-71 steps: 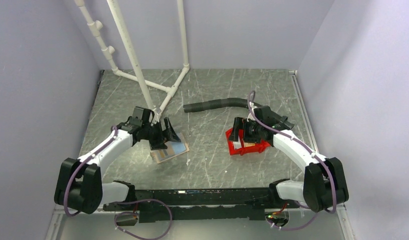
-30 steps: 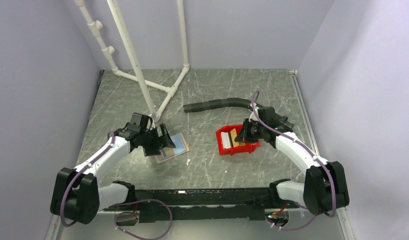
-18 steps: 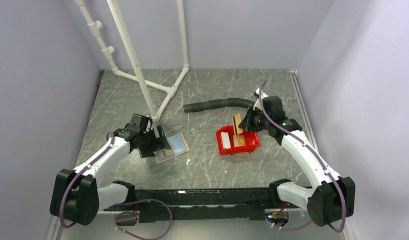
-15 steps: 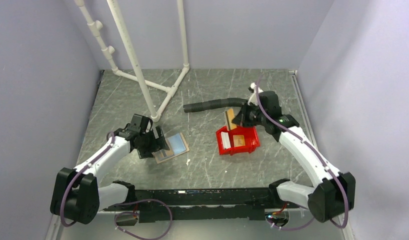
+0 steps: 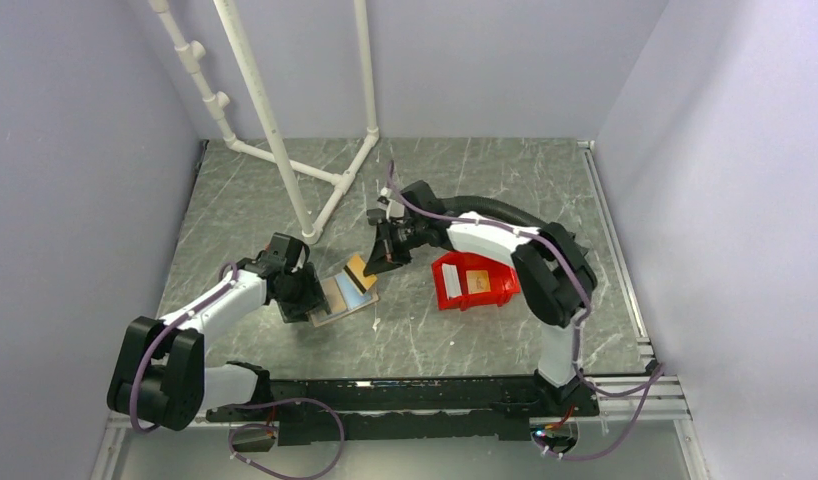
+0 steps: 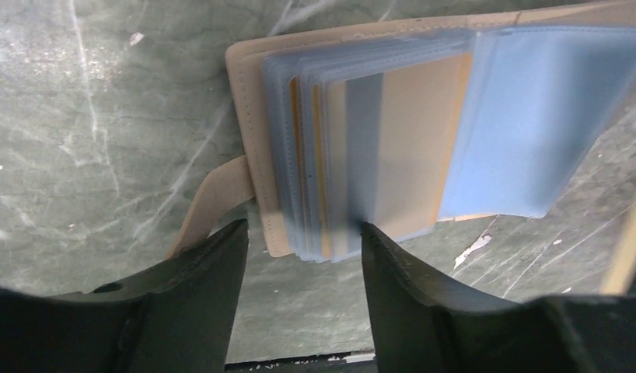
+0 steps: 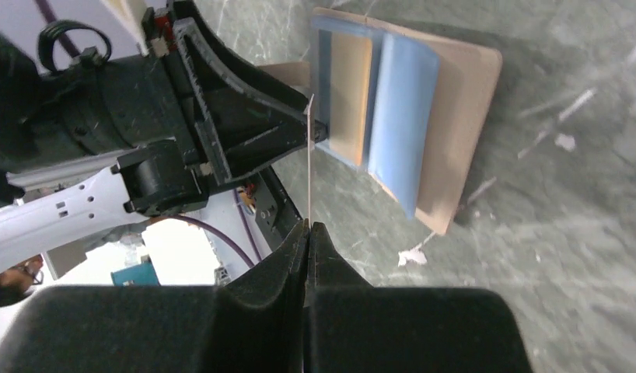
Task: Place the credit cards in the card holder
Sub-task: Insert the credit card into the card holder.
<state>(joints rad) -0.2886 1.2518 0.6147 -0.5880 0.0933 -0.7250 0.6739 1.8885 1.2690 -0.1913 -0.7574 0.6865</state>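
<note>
The left jaws [image 6: 303,233], low in the left wrist view, stand spread, one black finger [image 6: 210,272] on each side of the near-left corner of the card holder [image 6: 361,148]; whether they press on it cannot be told. In the overhead view this left gripper [image 5: 303,292] sits left of centre, at the left edge of the card holder [image 5: 342,297], which lies open and flat on the grey marbled table [image 5: 435,330]. The holder is tan-beige, with a fanned stack of clear bluish sleeves over it and a tan strap [image 6: 214,202] sticking out towards the lower left of the wrist view. Orange-tan cards show through some of the sleeves.

Just above and to the right of the holder in the overhead view, the right jaws [image 7: 308,225] are pressed together, pinching a tan-orange card [image 5: 357,270]. In the right wrist view that card [image 7: 308,163] appears edge-on as a thin pale line rising from the fingertips, held upright over the open holder [image 7: 408,132], with its far end close to a finger of the left gripper [image 7: 245,124].

Right of centre stands the red bin [image 5: 503,290], apart from the holder, with a pale card [image 5: 451,283] and an orange-tan one [image 5: 478,283] lying inside. Behind it a black ribbed hose [image 5: 485,205] lies across the table, partly covered by the right arm. At the upper left, a white pipe frame [image 5: 275,130] rises from the far part of the table
</note>
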